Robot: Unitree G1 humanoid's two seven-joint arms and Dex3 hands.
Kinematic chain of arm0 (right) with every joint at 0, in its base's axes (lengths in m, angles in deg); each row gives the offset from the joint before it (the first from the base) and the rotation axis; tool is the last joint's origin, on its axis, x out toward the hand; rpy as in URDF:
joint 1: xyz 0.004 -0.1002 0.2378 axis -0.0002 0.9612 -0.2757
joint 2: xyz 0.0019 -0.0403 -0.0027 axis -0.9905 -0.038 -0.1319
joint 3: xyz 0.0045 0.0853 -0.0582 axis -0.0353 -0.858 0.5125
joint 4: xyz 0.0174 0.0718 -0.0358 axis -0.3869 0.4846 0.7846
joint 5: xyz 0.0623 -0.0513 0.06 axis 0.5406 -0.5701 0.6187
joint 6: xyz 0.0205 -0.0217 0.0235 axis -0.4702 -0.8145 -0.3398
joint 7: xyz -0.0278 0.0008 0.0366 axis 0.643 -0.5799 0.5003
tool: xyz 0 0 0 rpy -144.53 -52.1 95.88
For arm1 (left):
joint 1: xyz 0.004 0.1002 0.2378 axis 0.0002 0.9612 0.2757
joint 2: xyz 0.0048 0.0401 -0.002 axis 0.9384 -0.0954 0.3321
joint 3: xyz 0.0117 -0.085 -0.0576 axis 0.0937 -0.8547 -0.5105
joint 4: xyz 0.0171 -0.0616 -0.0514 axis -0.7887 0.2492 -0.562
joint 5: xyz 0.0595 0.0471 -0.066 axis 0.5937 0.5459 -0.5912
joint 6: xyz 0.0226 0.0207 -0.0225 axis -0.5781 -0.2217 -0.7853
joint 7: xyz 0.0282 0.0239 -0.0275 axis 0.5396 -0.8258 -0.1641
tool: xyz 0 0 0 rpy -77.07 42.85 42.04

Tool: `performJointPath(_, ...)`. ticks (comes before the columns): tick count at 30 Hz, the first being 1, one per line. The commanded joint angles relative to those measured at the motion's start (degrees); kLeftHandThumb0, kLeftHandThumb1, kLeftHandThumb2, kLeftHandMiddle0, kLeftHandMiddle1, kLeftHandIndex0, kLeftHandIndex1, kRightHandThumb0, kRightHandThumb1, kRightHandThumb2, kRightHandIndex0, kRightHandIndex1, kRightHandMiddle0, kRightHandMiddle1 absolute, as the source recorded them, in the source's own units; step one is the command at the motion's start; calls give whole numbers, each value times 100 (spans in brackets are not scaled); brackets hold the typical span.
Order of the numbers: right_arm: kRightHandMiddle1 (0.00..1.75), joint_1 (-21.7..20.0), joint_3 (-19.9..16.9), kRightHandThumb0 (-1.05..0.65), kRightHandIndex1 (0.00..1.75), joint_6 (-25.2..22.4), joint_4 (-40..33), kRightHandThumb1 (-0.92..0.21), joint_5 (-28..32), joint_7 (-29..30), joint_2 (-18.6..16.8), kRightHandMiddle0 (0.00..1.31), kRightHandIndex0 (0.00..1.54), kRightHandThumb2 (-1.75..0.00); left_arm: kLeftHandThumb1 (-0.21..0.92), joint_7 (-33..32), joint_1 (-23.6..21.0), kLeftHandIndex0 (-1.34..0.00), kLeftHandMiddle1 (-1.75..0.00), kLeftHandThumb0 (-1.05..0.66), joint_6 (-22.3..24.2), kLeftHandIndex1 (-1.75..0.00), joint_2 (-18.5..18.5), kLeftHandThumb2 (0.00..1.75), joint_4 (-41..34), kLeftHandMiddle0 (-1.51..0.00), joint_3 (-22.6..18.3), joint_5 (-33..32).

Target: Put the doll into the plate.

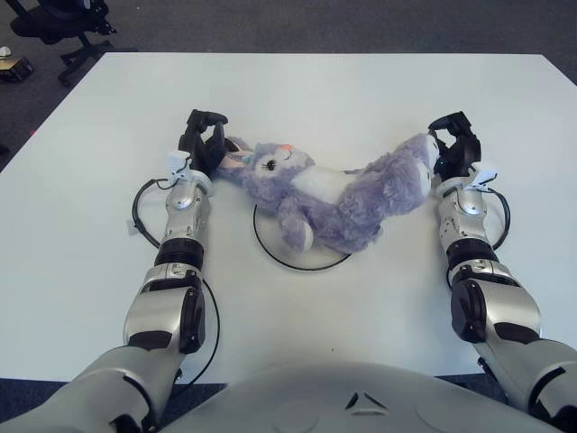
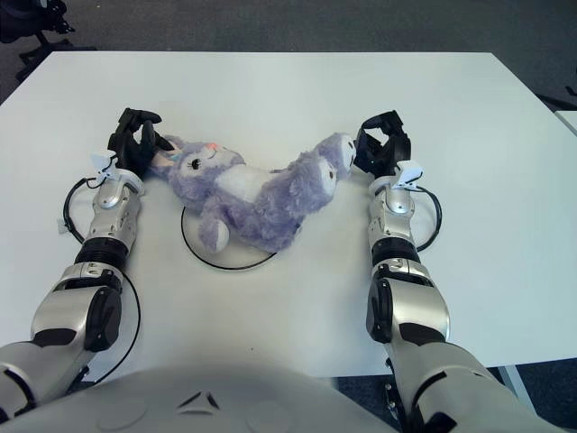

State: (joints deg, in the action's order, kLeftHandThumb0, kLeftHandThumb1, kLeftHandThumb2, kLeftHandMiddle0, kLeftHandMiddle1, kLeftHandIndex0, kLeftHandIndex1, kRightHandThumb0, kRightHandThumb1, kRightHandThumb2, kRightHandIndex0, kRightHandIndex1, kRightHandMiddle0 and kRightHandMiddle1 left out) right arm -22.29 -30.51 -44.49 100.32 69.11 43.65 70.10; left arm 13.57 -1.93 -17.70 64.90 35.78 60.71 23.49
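Observation:
A purple plush bunny doll (image 1: 329, 194) lies stretched on its side across a flat white plate with a thin dark rim (image 1: 270, 255) in the middle of the white table (image 1: 315, 90). Its head and ears point left and its legs point right. My left hand (image 1: 204, 141) is at the doll's ears, with its fingers curled on an ear. My right hand (image 1: 451, 144) is at the far end of the doll's leg, with its fingers closed on it. The doll hides most of the plate; only the near arc of the rim shows.
A black office chair (image 1: 63, 23) stands on the dark carpet beyond the table's far left corner. A small object (image 1: 13, 68) lies on the floor at the left edge. Black cables (image 1: 142, 212) loop beside both forearms.

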Motion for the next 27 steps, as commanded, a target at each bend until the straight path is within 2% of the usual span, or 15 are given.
performJointPath(1,175,459,44,-39,175,-118,-190,-61,-12,127,-211,39,100,-93,81,-63,411,-27,-175,-36,450,-175,-113,66,-347,-86,115,2)
performJointPath(5,175,738,101,-39,175,-216,-772,-62,-67,268,-313,38,100,-91,81,-60,615,-27,-175,-36,583,-175,-147,66,-823,-86,195,42)
performJointPath(12,175,1010,197,-39,175,-421,-1405,-64,-101,396,-403,38,100,-90,80,-99,753,-28,-175,-36,645,-175,-123,67,-1141,-86,275,162)
performJointPath(27,175,1169,244,-39,175,-642,-1791,-65,-168,478,-428,36,100,-87,81,-157,894,-27,-175,-36,729,-175,-130,66,-1434,-85,320,215)
